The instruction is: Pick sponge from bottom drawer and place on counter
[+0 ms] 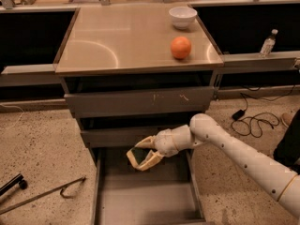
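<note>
My gripper (pixel 136 154) hangs over the back of the open bottom drawer (pixel 145 196), just below the front of the middle drawer. Its pale fingers (pixel 146 162) are closed around the small dark green sponge (pixel 139 153), which is lifted off the drawer floor. The white arm reaches in from the lower right. The glossy tan counter (pixel 122 36) tops the cabinet above; an orange (pixel 180 47) and a white bowl (pixel 183 17) stand on its right side.
Two shut grey drawers (pixel 138 102) sit above the open one. A dark metal tool (pixel 42 196) lies on the speckled floor at left. Black cables (pixel 253 121) lie on the floor at right. A plastic bottle (pixel 267 43) stands on the right ledge.
</note>
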{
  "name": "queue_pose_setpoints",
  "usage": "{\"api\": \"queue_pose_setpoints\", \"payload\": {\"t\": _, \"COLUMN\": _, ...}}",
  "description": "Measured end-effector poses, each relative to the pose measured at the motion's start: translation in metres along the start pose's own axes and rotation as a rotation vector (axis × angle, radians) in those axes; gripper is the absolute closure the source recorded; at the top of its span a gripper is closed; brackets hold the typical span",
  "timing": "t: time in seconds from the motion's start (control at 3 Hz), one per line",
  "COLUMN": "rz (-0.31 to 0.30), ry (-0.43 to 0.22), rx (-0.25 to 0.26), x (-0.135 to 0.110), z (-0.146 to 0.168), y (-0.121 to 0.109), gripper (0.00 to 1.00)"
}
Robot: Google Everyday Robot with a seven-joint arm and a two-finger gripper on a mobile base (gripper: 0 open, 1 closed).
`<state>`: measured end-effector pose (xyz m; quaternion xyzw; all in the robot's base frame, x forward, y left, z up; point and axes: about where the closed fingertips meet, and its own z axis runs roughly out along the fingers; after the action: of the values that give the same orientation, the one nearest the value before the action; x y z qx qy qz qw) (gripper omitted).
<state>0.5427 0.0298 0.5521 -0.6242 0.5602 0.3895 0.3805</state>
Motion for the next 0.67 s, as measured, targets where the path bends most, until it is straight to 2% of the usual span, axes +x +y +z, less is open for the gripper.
{"api": "queue_pose_setpoints", "payload": {"t": 0.33, "rz": -0.001, "ry": 0.000, "rx": 0.000, "x": 0.000, "z": 0.000, "y": 0.000, "gripper": 1.00}}
{"api": "queue_pose_setpoints", "payload": {"t": 0.67, "rz": -0.050, "ry": 0.005, "rx": 0.016, "x": -0.021, "z": -0.005, "y": -0.009, "gripper": 1.00}}
